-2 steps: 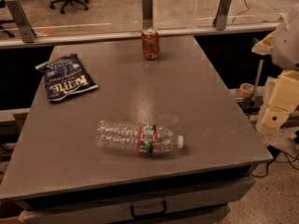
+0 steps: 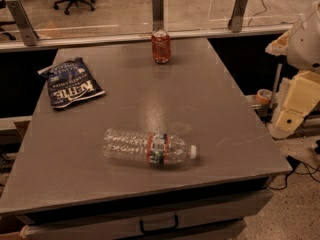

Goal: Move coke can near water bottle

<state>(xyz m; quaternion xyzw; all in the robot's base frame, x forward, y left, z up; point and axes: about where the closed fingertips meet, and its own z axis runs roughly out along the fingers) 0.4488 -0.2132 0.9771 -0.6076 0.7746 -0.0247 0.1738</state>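
Note:
The coke can stands upright at the far edge of the grey table, near the middle. The water bottle lies on its side near the front of the table, with its white cap pointing right. My gripper is at the end of the cream-coloured arm, off the table's right side. It is well away from both the can and the bottle and holds nothing that I can see.
A dark blue chip bag lies flat at the table's left. A glass barrier with metal posts runs behind the far edge. A roll of tape sits on a ledge and cables lie on the floor to the right.

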